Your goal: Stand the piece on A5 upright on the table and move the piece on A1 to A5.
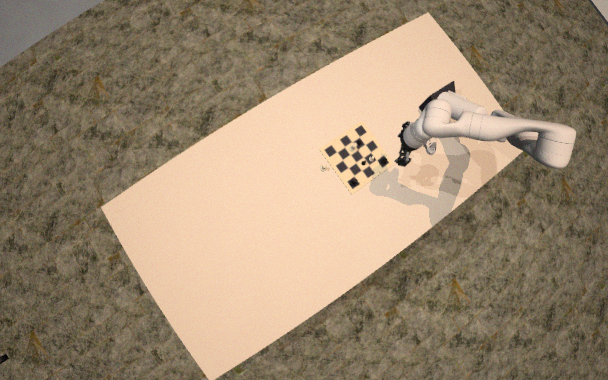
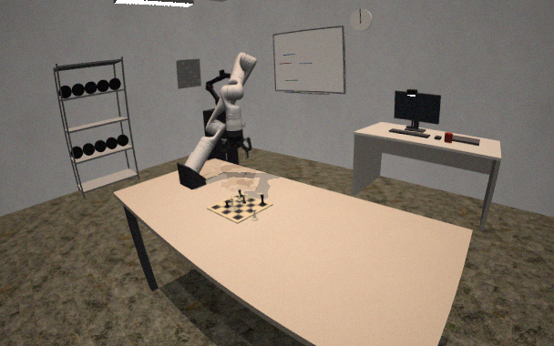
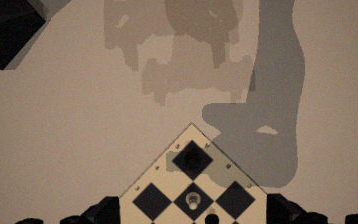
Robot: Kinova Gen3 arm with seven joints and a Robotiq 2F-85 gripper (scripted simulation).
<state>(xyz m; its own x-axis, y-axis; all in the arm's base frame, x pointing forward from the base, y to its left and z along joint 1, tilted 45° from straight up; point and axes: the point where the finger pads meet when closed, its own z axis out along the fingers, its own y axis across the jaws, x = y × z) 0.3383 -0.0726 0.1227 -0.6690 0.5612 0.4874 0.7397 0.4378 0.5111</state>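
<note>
My wrist view cuts the board [image 3: 192, 172] off at the bottom edge, so I see only one corner. From the top I can't tell the pieces [image 1: 362, 155] apart, too small. The edge letters and digits are unreadable everywhere, and only the claw's dark fingertips show
</note>
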